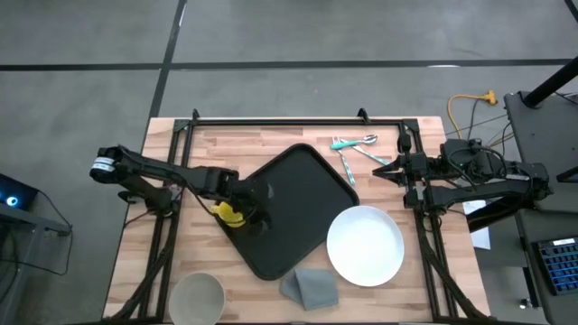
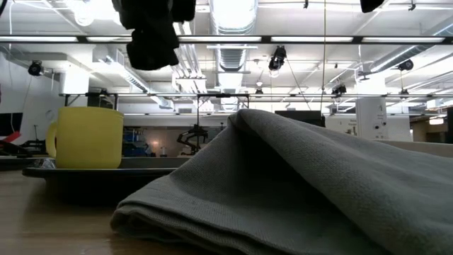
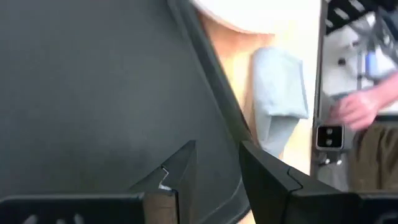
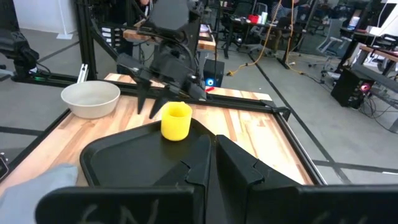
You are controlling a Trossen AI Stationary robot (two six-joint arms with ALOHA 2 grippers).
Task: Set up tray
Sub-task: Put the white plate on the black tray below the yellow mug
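The large flat black rectangular tray (image 1: 293, 212) lies mid-table, its long axis diagonal to the table's edges. The left gripper (image 1: 257, 209) hovers over it, jaws parted and empty; the right gripper (image 1: 383, 169) waits closed nearby.

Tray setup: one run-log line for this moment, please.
yellow cup on tray | left gripper open above cup | right gripper shut, waiting at table's right

Floor (image 1: 271, 36): grey concrete, dark seam lines. Ceiling (image 2: 233, 28): white beams, ducting, bright strip lights. Desks (image 4: 273, 18) and cables crowd the room behind.
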